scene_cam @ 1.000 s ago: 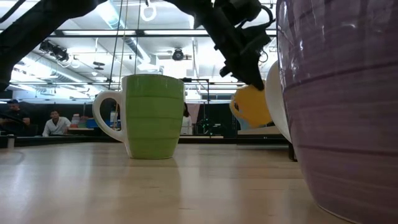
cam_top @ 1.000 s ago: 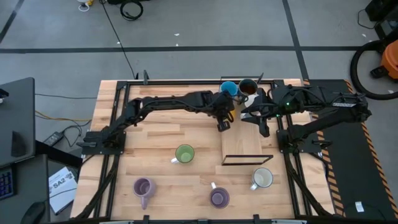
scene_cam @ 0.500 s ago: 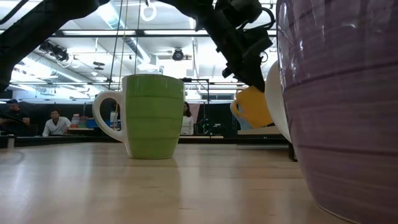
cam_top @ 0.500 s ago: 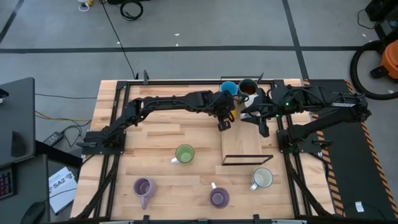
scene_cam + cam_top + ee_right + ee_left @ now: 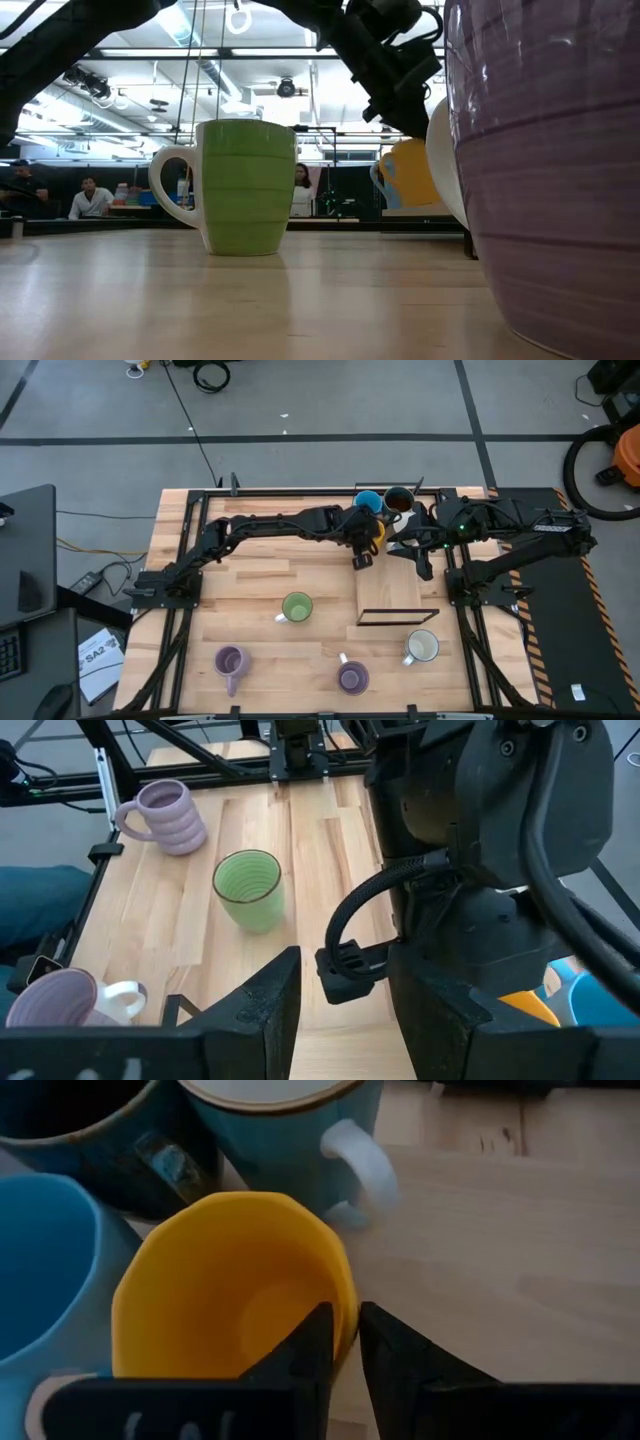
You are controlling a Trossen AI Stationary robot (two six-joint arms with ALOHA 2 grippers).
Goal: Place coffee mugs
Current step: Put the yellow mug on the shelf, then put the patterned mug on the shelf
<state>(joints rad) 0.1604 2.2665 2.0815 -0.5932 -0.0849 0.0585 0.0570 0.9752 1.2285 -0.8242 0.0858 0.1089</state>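
Note:
My left gripper (image 5: 342, 1342) is part open on the orange-yellow mug (image 5: 215, 1285), near the table's far edge (image 5: 376, 532). Beside it stand a blue mug (image 5: 368, 502), a dark brown mug (image 5: 398, 500) and a teal mug with a white handle (image 5: 300, 1130). My right gripper (image 5: 345, 1020) waits open just right of them, beside the left wrist. A green mug (image 5: 297, 607), two purple mugs (image 5: 231, 660) (image 5: 351, 678) and a white mug (image 5: 422, 647) stand upright on their bases on the near half. My left gripper straddles the orange-yellow mug's rim wall (image 5: 345, 1305), one finger inside the cup and one outside. The fingers come from above, slanting down. In the low view the mug (image 5: 408, 172) hangs below the fingers, slightly tilted, its base a little above the tabletop.
A black wire frame (image 5: 398, 600) lies on the table's right half, near the white mug. In the low view the near purple mug (image 5: 540, 170) fills the right side and shows its white handle at its left. People sit in the room far behind.
My left gripper has hardly moved. The fingers have begun to open.

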